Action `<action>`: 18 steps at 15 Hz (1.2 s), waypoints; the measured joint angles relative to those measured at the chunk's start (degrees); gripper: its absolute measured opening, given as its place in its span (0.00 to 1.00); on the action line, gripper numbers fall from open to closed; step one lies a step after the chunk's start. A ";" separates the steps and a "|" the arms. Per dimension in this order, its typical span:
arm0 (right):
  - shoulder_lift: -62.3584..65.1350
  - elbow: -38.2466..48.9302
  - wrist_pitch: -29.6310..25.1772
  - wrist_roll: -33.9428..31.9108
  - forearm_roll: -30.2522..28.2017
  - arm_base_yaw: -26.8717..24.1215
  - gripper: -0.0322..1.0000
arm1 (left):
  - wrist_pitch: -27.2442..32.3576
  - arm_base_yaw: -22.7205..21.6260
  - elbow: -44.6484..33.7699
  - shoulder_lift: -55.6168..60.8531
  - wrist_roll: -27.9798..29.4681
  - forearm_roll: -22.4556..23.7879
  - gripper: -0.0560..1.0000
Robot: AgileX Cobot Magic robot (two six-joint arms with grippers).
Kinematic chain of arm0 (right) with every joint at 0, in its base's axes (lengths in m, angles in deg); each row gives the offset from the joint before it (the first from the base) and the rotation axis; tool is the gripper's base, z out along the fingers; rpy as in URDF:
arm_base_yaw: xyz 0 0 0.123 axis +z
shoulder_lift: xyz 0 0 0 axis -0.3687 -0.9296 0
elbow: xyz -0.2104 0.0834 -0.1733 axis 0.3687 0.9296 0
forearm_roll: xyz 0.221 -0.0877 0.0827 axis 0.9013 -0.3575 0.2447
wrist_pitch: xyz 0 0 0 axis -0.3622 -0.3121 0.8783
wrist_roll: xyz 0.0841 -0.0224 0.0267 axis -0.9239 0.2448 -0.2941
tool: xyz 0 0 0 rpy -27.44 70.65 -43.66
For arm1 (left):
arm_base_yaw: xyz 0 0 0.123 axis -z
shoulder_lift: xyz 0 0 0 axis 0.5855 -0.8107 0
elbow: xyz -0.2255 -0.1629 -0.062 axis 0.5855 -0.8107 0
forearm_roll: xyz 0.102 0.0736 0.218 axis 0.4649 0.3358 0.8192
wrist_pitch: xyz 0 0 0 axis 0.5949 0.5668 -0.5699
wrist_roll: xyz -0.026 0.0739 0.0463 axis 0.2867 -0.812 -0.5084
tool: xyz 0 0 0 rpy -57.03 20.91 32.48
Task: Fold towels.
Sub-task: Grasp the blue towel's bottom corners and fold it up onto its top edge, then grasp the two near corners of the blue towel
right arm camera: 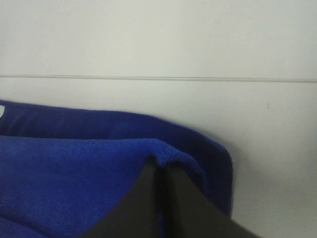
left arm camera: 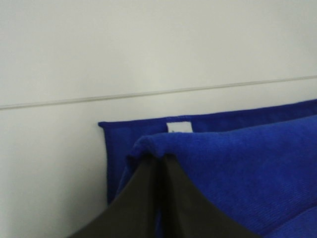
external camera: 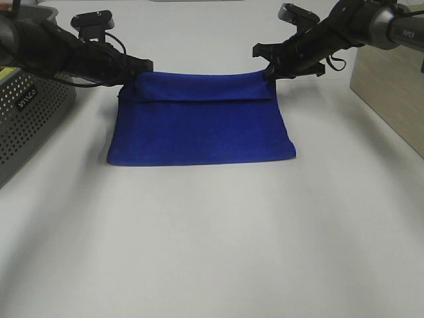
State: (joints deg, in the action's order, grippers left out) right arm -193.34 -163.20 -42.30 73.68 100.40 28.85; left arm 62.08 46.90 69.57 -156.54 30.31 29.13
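- Starting from the front edge of the white table (external camera: pixel 212 252), the first thing met was the near long edge of the blue towel (external camera: pixel 202 132), lying flat on the surface.
- Towel sat past the table's middle, roughly centred between the left and right edges, long sides parallel to the front edge.
- Upper layer was doubled over along the towel's far side, and its free hem made a straight band across the width.
- Left gripper (external camera: pixel 137 71) was clamped tight on the far-left corner of that doubled layer. Wrist view showed both fingers (left arm camera: pixel 138 203) pressed together with blue plush pinched at the tips.
- Right gripper (external camera: pixel 270 70) was likewise pinched closed on the far-right corner, fingers (right arm camera: pixel 188 208) together, cloth bunched over the tips.
- Bottom layer stuck out flat beyond the held fold, with a small white tag (left arm camera: pixel 179 127) on its edge near the left-hand corner.
- Grey perforated basket (external camera: pixel 30 109) stood at the table's left edge, beside the towel, not touching.
- Pale wood-grain box (external camera: pixel 391 86) sat at the right edge, apart from the towel.
- Thin seam line (left arm camera: pixel 148 94) crossed the table beyond the towel.
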 joint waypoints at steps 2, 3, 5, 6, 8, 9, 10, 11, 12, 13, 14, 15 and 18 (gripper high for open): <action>-0.74 0.00 2.41 0.00 0.00 0.00 0.03 | -1.83 0.00 2.01 -2.23 0.00 0.00 0.06; -0.80 -0.06 2.64 0.00 -0.06 0.00 0.05 | -2.18 0.00 2.12 -2.52 -0.06 0.00 0.07; -0.80 -0.11 2.23 -0.40 -0.46 0.00 0.38 | -2.52 0.00 2.64 -2.52 -0.46 0.57 0.31; -0.80 -0.11 1.32 -0.92 -0.57 0.00 0.53 | -2.23 0.00 2.64 -2.52 -0.74 0.69 0.47; -0.34 -0.11 -4.13 -1.43 -2.35 0.00 0.68 | 0.06 0.00 2.64 -1.89 -0.97 2.18 0.70; 0.52 -0.11 -7.51 -1.43 -3.27 -0.06 0.69 | 2.35 0.00 2.64 -1.15 -1.09 3.78 0.73; 1.55 -0.11 -10.94 -1.43 -4.18 -0.06 0.70 | 5.67 -0.06 2.64 -0.29 -1.09 5.56 0.74; 2.46 -0.11 -14.78 -1.43 -4.70 -0.06 0.70 | 9.34 -0.23 2.75 0.46 -0.92 6.93 0.74; 3.21 -0.17 -18.39 -1.43 -4.98 -0.06 0.70 | 13.58 -0.40 2.81 0.86 0.40 7.91 0.75; 3.50 -0.29 -21.49 -1.95 -5.21 -0.06 0.70 | 18.11 -0.57 2.81 0.97 2.41 9.00 0.74; 3.55 -0.29 -23.95 -3.04 -5.39 -0.06 0.71 | 22.57 -0.63 2.81 0.97 4.64 10.49 0.72; 3.55 -0.29 -26.01 -4.30 -5.61 -0.06 0.71 | 26.47 -0.69 2.81 0.97 6.30 12.15 0.69; 3.55 -0.29 -31.28 -6.25 -5.84 -0.69 0.71 | 33.29 -0.92 2.81 1.03 16.21 16.50 0.67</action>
State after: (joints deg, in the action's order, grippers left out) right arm -189.79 -163.49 -73.58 67.43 94.56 28.17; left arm 95.36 45.98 72.38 -155.51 46.52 45.63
